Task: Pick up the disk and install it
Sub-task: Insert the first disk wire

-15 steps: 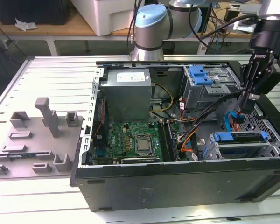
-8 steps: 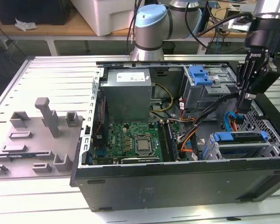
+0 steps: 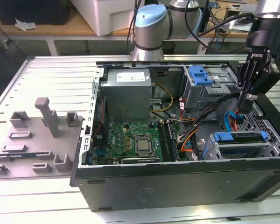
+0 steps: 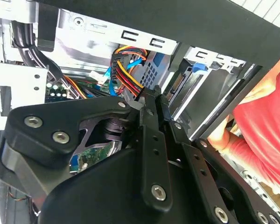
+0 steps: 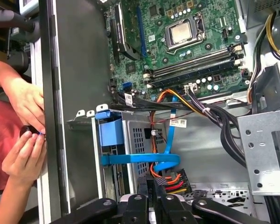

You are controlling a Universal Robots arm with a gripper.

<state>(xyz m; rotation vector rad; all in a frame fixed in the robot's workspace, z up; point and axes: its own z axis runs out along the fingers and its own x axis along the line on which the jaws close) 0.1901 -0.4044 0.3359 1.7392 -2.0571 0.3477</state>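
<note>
**Status: Gripper Above the Lower Drive Bay, Disk in the Bay**

From where I stand, the gripper (image 3: 244, 107) hangs inside the open computer case (image 3: 177, 184), at the end on the exterior view's right. Its two fingers are nearly closed, most likely on something thin, though I cannot make out what in either wrist view. The fingertips sit just beside a power connector (image 5: 175, 179) with red, yellow and black wires. A blue data cable (image 5: 140, 159) loops across close in front of them.

The disk (image 3: 238, 137) is in the lower drive cage (image 3: 270, 149), in the case corner nearest the exterior camera, on that view's right. Its blue carrier frame shows along the cage mouth (the metal face and label are hidden, so I identify it by the frame alone).

Key relation: the disk lies below the gripper and towards the near wall of the case. Its long axis runs along that wall, left to right in the exterior view. The closed fingers are near it but clear of it, with the cables between.

I judge the disk to be seated in its bay, or very nearly. I cannot tell whether it is fully home.

A person's hands (image 5: 25, 135) are outside the case wall beside this bay, handling a small dark object.
</note>
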